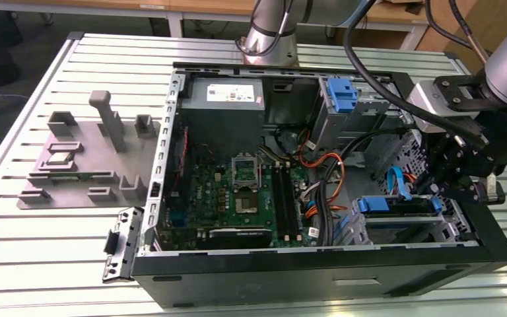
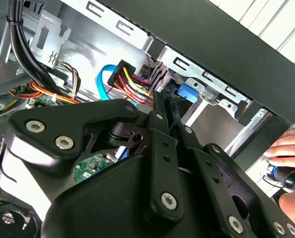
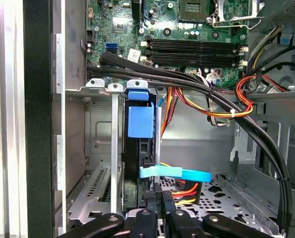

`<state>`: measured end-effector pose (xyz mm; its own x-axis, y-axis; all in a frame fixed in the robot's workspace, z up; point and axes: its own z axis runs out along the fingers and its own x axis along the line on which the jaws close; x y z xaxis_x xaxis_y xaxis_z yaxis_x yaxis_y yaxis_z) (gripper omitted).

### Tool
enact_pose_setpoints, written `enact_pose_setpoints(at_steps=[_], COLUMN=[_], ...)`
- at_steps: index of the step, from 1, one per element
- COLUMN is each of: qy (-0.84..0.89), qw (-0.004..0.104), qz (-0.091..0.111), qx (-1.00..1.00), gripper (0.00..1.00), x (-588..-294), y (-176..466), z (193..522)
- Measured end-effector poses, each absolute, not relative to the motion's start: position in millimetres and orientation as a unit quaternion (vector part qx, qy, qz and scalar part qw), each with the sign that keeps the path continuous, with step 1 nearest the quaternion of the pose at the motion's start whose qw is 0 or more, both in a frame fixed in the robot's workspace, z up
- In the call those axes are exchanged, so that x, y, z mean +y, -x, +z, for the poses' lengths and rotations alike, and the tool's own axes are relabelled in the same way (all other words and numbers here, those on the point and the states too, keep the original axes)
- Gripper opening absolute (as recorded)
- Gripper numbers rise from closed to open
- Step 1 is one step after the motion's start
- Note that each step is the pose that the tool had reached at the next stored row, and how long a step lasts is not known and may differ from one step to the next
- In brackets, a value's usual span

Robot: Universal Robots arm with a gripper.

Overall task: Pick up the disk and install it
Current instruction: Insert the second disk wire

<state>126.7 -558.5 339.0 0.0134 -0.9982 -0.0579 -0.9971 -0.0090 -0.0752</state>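
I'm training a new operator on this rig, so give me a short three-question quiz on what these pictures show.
1. True or false: the computer case has its side open, with the green circuit board in sight.
2. Where is the disk? A) in the metal cage inside the case; B) on the table outside the case; C) lifted clear above the case.
3. Fill in: in the exterior view, the gripper is at the end of the case on the view's ___ (left or right).

Key: 1 true; 2 A; 3 right.
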Motion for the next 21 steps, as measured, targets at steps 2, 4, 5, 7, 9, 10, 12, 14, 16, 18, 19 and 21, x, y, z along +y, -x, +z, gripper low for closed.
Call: enact_pose_setpoints(at_steps=[2, 4, 5, 7, 9, 10, 12, 14, 16, 18, 19, 21], qy=[0.710, 0.710, 0.710, 0.710, 0.710, 0.710, 0.710, 0.710, 0.710, 0.710, 0.710, 0.711], qw=[0.047, 0.047, 0.047, 0.047, 0.047, 0.047, 0.047, 0.046, 0.045, 0.045, 0.045, 0.045], qz=[-0.006, -0.006, -0.006, -0.006, -0.006, -0.006, -0.006, -0.007, -0.008, -0.008, -0.008, -0.008], qx=[0.702, 0.702, 0.702, 0.702, 0.702, 0.702, 0.702, 0.702, 0.702, 0.702, 0.702, 0.701], gripper=[0.16, 0.16, 0.16, 0.16, 0.16, 0.16, 0.16, 0.16, 0.16, 0.16, 0.16, 0.16], x=[-558.5, -558.6, -558.6, -558.6, -558.9, -559.3, -560.2, -561.6, -562.2, -562.3, -562.3, -562.5], y=[-126.7, -126.7, -126.7, -126.7, -126.7, -126.6, -126.6, -126.6, -126.6, -126.7, -126.7, -126.0], z=[339.0, 339.0, 339.0, 338.9, 338.8, 338.8, 338.9, 338.9, 339.0, 339.0, 339.0, 338.9])
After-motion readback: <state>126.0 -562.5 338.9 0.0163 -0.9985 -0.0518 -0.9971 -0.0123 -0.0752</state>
